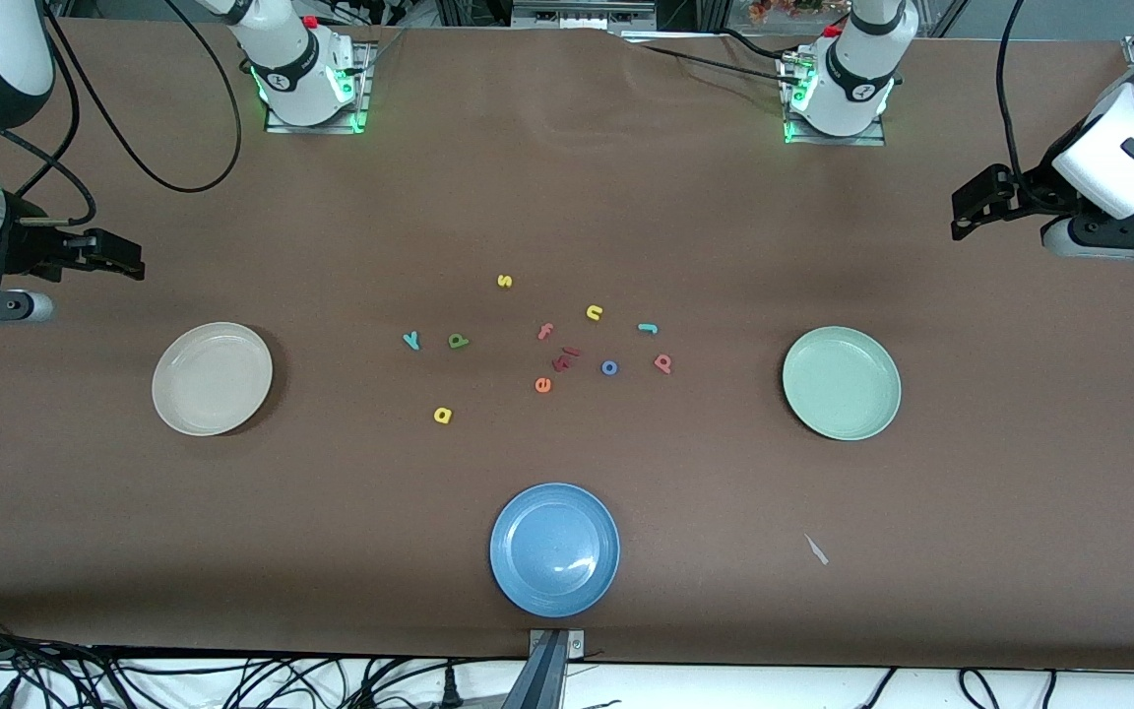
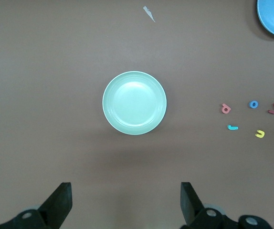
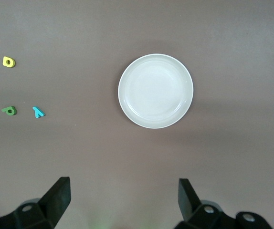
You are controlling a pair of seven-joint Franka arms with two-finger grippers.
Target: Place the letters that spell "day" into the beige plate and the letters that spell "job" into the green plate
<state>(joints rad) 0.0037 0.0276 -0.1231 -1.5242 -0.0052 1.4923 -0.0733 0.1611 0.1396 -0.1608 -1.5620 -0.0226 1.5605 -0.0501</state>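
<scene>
Left hand (image 2: 125, 202), open, hovers near the green plate (image 2: 134, 102).

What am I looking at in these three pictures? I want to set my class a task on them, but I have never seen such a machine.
These are two robot arms at a brown table, each ending in a two-finger claw. The wide picture looks down from a high camera facing the arms. The other two come from cameras on the arms' wrists, looking down past the open fingers.

The left claw hangs over the table near the green plate. The right claw hangs near the beige plate. Both are open and hold nothing.

Between those plates lie small foam letters: a teal y, green d, yellow a, teal j, blue o and pink b, plus a few others. A blue plate sits nearer the high camera. All three plates are empty.
</scene>
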